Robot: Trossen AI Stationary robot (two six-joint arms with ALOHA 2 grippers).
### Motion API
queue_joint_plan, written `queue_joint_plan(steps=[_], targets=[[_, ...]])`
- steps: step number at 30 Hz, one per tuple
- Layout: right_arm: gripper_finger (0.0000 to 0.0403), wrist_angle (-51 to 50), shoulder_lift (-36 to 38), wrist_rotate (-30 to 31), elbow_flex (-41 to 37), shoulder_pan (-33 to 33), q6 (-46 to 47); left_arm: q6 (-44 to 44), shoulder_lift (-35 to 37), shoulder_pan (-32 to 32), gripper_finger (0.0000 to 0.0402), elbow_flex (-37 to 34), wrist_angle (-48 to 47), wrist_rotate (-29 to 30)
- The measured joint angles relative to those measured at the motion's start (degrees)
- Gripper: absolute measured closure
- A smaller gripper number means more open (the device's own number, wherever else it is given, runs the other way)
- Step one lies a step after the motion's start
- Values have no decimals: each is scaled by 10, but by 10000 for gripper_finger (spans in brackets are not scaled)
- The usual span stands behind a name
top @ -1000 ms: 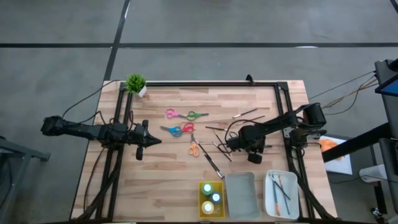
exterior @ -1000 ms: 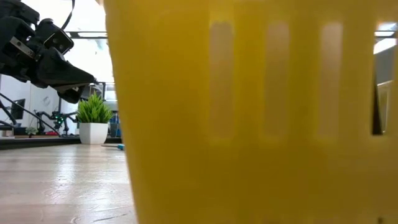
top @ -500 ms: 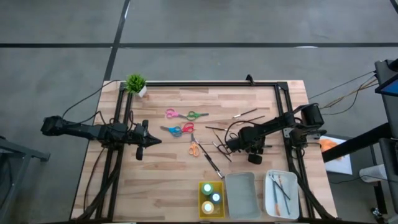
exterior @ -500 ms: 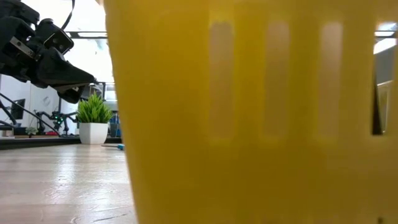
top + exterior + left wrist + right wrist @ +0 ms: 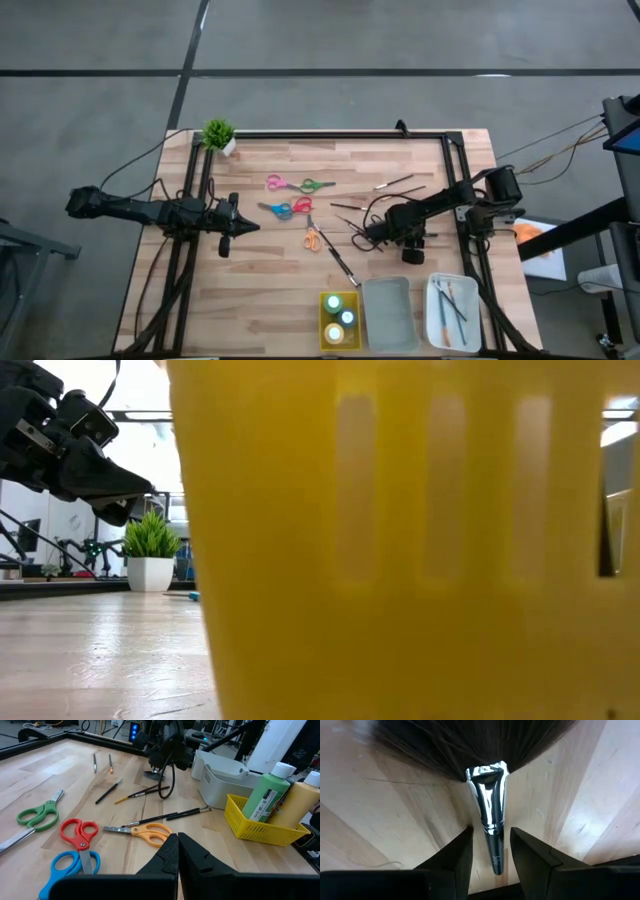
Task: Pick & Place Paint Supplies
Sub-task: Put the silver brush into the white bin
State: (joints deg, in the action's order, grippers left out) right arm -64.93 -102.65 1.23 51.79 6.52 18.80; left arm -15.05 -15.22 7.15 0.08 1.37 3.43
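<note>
The right pincer (image 5: 491, 851) is low over the table (image 5: 270, 290), its two dark fingers (image 5: 455, 857) spread a little to either side of the stubby dark brush (image 5: 488, 805); the brush's shiny metal ferrule and short handle lie in the gap between them, its fan of dark bristles spreading on the wood beyond, and the fingers stand apart from the handle, not pinching it. From above, that pincer (image 5: 372, 234) sits right of the table's middle, among loose thin brushes (image 5: 338, 258) scattered on the wood. Left of them lie the scissors: an orange pair (image 5: 313, 237), a blue-and-red pair (image 5: 286, 208), and a pink-and-green pair (image 5: 298, 184) farther back. Along the near edge stand three trays side by side: a yellow tray (image 5: 325, 342) holding paint bottles (image 5: 346, 317), a grey tray (image 5: 389, 315), and a white tray (image 5: 470, 330) with a few brushes in it. The left pincer (image 5: 177, 851) waits above the table's left side, its fingers pressed together and holding nothing. A small potted plant (image 5: 218, 135) stands at the far left corner.
</note>
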Motion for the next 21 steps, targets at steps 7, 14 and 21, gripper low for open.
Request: queue_joint_plan(steps=[7,14,21], targets=[[300,3,-1,-4,1,0,2,0,0,0,401,0,0,0],[374,5,-1,-7,2,1,21,0,0,0,401,0,0,0],[358,5,-1,-5,2,1,37,0,0,0,401,0,0,0]])
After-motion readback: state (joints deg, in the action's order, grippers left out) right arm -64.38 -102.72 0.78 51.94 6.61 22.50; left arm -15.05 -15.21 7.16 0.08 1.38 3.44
